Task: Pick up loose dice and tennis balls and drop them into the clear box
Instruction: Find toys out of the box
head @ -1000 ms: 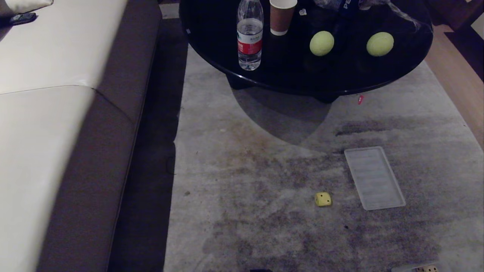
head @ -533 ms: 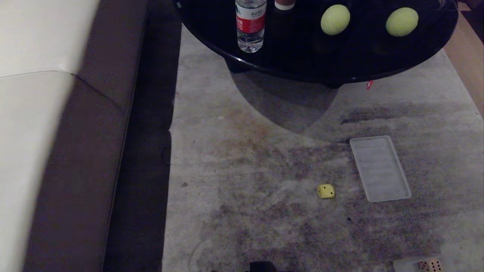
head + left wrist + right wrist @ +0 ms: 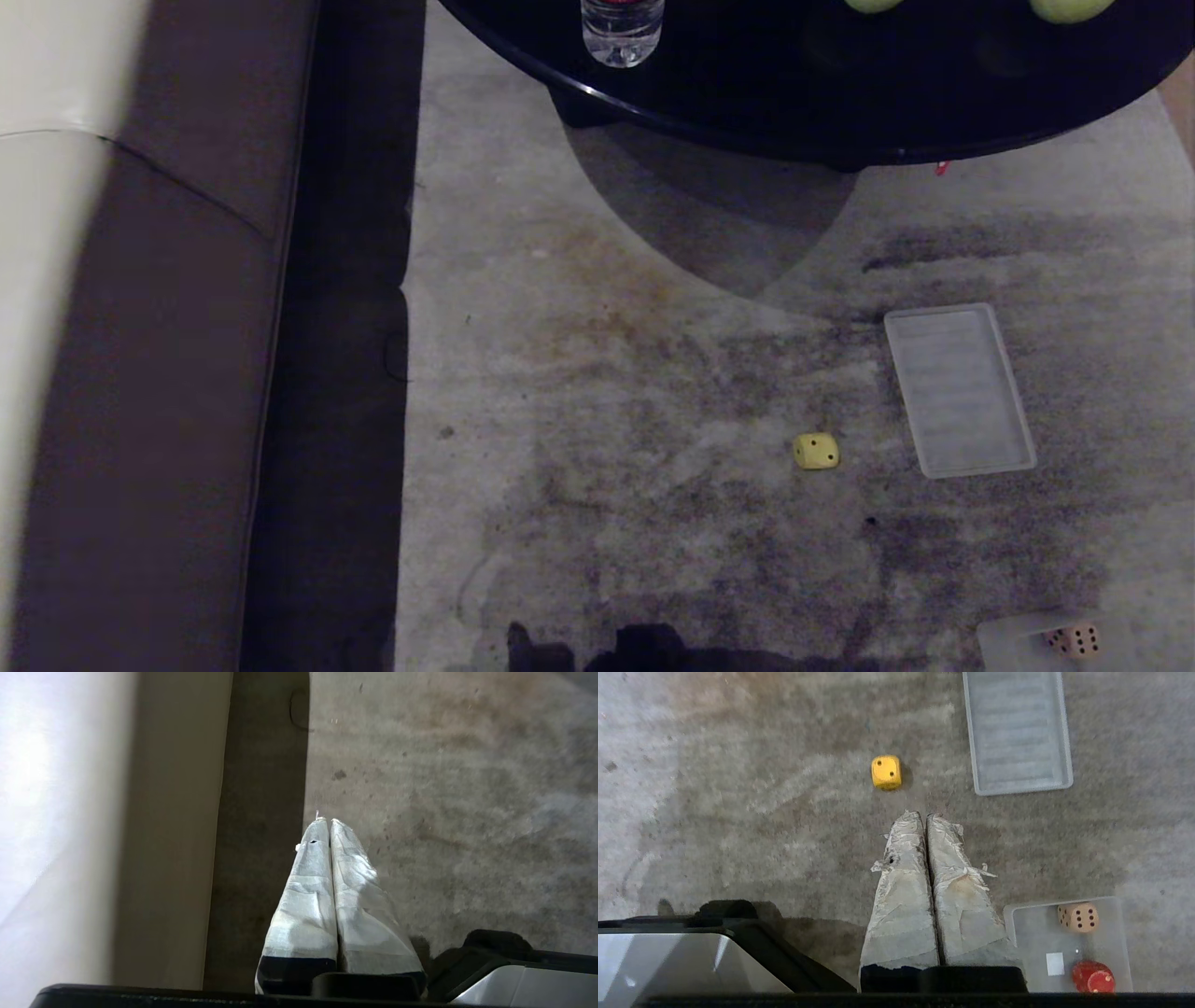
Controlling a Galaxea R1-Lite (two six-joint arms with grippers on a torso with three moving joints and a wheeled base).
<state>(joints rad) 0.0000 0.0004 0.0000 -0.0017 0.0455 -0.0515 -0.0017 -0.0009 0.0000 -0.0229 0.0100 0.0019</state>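
A yellow die (image 3: 816,451) with dark dots lies on the grey carpet, also seen in the right wrist view (image 3: 886,772). Two tennis balls (image 3: 873,4) (image 3: 1070,7) rest on the black table, cut by the head view's upper edge. The clear box (image 3: 1004,642) (image 3: 1031,938) sits on the carpet at the near right and holds a beige die (image 3: 1078,917) (image 3: 1074,639) and a red die (image 3: 1093,976). My right gripper (image 3: 923,815) hangs shut and empty over the carpet, a short way from the yellow die. Beside the sofa base, my left gripper (image 3: 326,821) is shut and empty.
A flat ribbed clear lid (image 3: 959,389) (image 3: 1016,730) lies right of the yellow die. The round black table (image 3: 747,103) carries a water bottle (image 3: 622,28). A sofa (image 3: 187,373) runs along the left. A red scrap (image 3: 941,168) lies under the table's edge.
The head view has tilted downward: table, bottle and balls slid toward the upper edge, the cup left the view, and the box with the beige die came further in. No object moved.
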